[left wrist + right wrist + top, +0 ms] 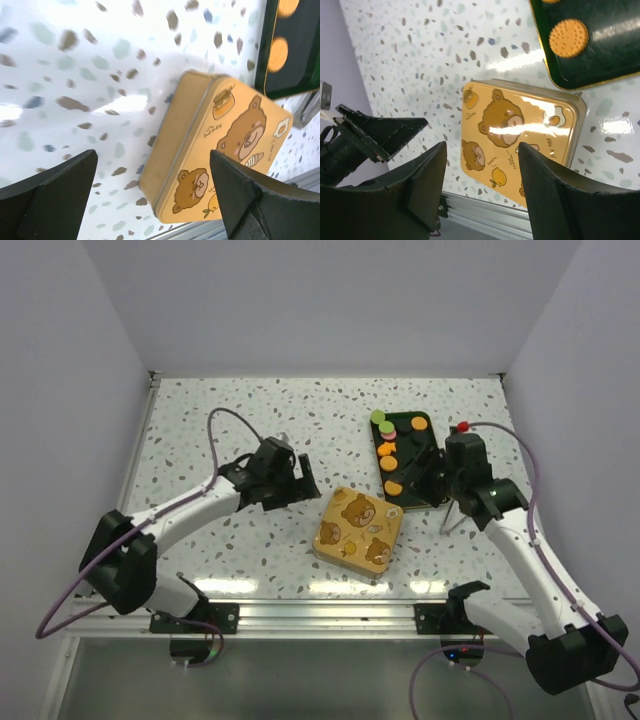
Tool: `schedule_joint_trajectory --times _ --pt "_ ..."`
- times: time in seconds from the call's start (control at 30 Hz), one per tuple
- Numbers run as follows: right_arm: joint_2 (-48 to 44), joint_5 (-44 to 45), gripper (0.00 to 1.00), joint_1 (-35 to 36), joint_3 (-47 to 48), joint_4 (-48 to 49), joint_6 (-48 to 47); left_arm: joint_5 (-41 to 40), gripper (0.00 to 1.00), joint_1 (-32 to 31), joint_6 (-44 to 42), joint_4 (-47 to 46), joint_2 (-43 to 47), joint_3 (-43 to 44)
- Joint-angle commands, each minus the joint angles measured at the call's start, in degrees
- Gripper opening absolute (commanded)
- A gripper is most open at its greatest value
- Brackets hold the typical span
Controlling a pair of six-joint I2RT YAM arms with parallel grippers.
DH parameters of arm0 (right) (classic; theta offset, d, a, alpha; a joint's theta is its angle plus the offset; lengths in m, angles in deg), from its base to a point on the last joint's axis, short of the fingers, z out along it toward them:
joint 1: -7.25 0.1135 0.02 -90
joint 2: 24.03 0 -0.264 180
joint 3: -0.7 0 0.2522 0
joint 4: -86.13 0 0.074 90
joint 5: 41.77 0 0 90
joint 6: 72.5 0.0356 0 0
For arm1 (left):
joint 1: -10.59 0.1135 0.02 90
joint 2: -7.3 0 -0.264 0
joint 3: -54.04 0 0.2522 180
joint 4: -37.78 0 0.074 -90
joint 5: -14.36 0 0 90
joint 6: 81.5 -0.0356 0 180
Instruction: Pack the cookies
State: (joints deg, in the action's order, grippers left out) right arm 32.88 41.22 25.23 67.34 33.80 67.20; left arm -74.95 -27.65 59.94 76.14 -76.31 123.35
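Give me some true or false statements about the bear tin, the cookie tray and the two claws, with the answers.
1. The bear tin has its lid on. True.
2. Cookies lie on the dark tray. True.
3. The left claw grips the tin. False: it is open and holds nothing.
4. The tin sits on the tray. False: it rests on the table, beside the tray.
5. The right claw holds a cookie. False: its jaws stand apart with nothing between them.

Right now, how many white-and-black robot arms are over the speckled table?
2. The left arm reaches in beside the yellow bear-printed tin; the right arm hangs by the dark cookie tray.
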Motion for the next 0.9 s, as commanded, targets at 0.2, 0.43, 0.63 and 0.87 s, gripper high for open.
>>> schedule_joint_trajectory --times 0.2,0.43,0.63,0.87 --pt "-2.41 -3.10 0.73 -0.14 13.82 -4.15 -11.00 -15.52 1.00 12.39 -14.24 10.91 14.96 3.87" --pt "-5.13 -6.53 0.93 -0.05 15.05 -3.97 -14.62 -31.43 1.00 14.33 -25.06 -5.39 29.10 -8.24" --pt "-6.98 -6.45 0.99 0.04 16.72 -4.93 -16.65 -41.02 1.00 14.51 -38.41 -29.31 39.49 -29.95" --pt "-10.14 -7.76 0.99 -0.05 12.43 -2.75 -16.47 -41.03 1.00 17.67 -45.90 -56.55 30.48 -47.36"
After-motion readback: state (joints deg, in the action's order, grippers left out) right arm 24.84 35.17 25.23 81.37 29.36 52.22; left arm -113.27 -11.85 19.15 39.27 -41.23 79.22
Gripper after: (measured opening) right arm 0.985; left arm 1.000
